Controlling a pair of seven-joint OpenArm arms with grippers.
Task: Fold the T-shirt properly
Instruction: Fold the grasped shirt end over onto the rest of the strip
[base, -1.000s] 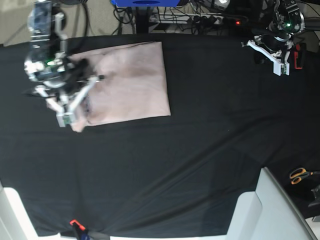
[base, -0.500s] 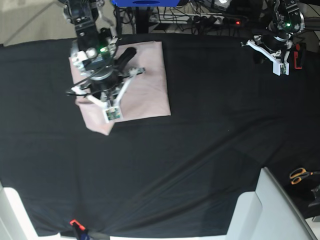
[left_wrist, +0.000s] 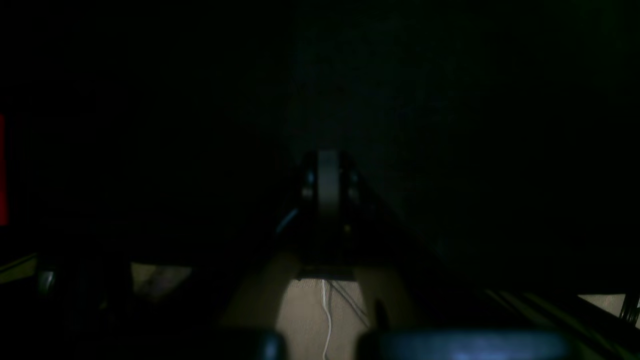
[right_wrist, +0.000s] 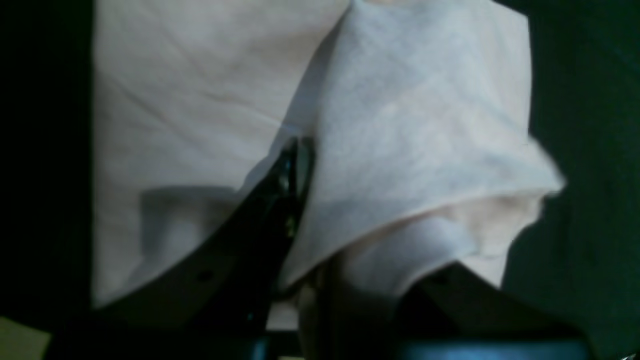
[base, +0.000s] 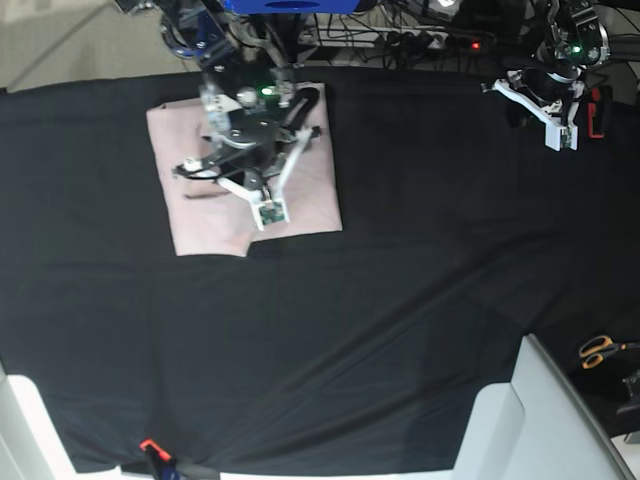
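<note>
No lettering reads anywhere — the right gripper (base: 268, 212) pinches a lifted flap of the folded pink T-shirt (base: 190, 205) on the black tablecloth's (base: 400, 300) far-left part, while the left gripper (base: 560, 137) hangs clenched, empty.

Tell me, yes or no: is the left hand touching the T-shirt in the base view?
No. The left hand hangs over the black tablecloth at the far right, well apart from the T-shirt.
</note>
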